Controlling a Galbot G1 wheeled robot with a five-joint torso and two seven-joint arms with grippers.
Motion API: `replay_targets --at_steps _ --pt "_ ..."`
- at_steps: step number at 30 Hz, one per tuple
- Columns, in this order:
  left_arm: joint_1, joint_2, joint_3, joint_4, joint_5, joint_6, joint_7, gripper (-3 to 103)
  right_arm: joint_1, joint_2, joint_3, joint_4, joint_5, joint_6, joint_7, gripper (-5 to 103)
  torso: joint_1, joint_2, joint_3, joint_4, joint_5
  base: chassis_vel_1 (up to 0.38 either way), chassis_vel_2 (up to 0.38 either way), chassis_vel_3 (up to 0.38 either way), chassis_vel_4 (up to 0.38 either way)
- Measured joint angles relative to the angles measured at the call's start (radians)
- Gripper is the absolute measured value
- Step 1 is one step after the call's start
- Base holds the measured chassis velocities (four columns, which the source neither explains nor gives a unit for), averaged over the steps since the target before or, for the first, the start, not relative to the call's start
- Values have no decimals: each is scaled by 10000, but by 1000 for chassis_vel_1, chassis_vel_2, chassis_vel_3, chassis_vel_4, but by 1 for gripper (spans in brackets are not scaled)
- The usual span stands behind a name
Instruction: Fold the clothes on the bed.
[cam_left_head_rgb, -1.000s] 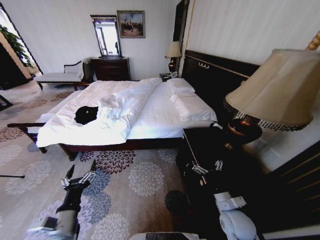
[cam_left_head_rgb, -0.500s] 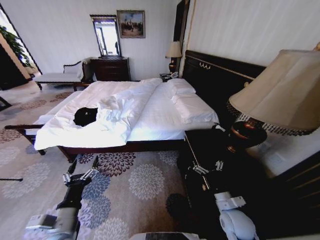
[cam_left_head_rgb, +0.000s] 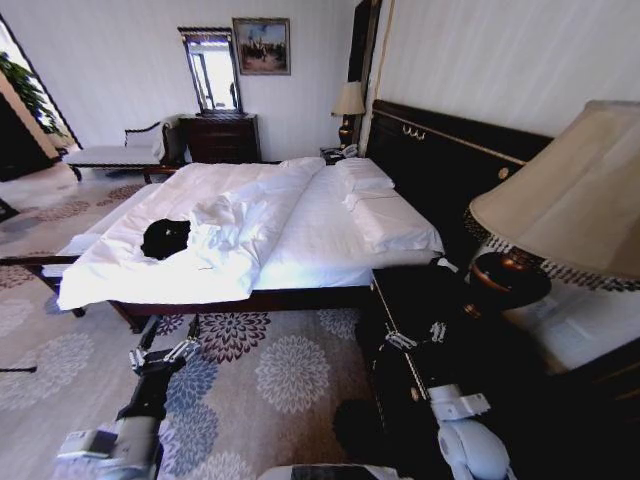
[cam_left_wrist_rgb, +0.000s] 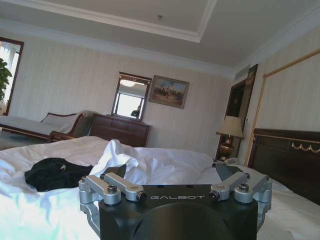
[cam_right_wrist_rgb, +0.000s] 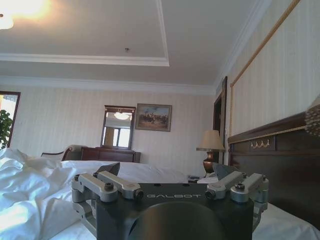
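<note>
Left gripper (cam_left_head_rgb: 163, 346): jaws standing apart, holding nothing; hanging low over the floral carpet (cam_left_head_rgb: 280, 370), short of the bed's near side. In the left wrist view the same gripper (cam_left_wrist_rgb: 172, 172) is pointing across the mattress, fingers spread.

Right gripper (cam_left_head_rgb: 414, 334): jaws apart, gripping nothing; hovering over the dark nightstand (cam_left_head_rgb: 410, 300) at the robot's right. In the right wrist view this gripper (cam_right_wrist_rgb: 167, 171) is facing along the bed toward the far wall.

Bed (cam_left_head_rgb: 320, 235): lying crosswise ahead of the robot, white sheets showing, dark headboard (cam_left_head_rgb: 450, 160) with gold trim standing against the right-hand wall, white pillows (cam_left_head_rgb: 385, 215) resting beside it.

Clothes (cam_left_head_rgb: 165, 237): one black garment lying crumpled in a heap on the bed toward its foot, well apart from both grippers. In the left wrist view the clothes (cam_left_wrist_rgb: 52, 173) are sitting on the white sheet just beside a bunched ridge of duvet (cam_left_wrist_rgb: 125, 157).

Duvet (cam_left_head_rgb: 235, 225): lying rumpled along the middle of the bed, touching the garment's edge.

Obstructions: a table lamp (cam_left_head_rgb: 565, 200) with a tan shade is standing on the nightstand close to the camera, blocking the right of the head view.

Room: dresser (cam_left_head_rgb: 222, 137) with mirror (cam_left_head_rgb: 210, 70) standing against the far wall, framed painting (cam_left_head_rgb: 262, 46) hanging beside it, chaise (cam_left_head_rgb: 120, 150) sitting at the left, second lamp (cam_left_head_rgb: 347, 105) standing beyond the bed.
</note>
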Motion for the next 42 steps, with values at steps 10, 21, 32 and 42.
replay_targets --at_steps 10,21,32,42 --pt "12 64 -57 14 6 -11 -1 100 -3 130 -47 -28 -25 55 -31 100 0 0 0 1 0 -124 126 115 -123" --pt "1 149 -104 94 34 -11 -2 100 75 204 -42 -79 -29 75 -69 100 0 0 0 1 -1 -130 130 128 -128" --pt "-81 151 43 261 124 -41 -1 100 153 162 28 -133 -22 11 -58 100 1 0 0 0 0 -133 138 132 -138" --pt "-79 188 41 324 121 -78 2 100 200 185 23 -225 -34 -24 -50 100 -1 1 -1 0 -2 -120 115 117 -123"
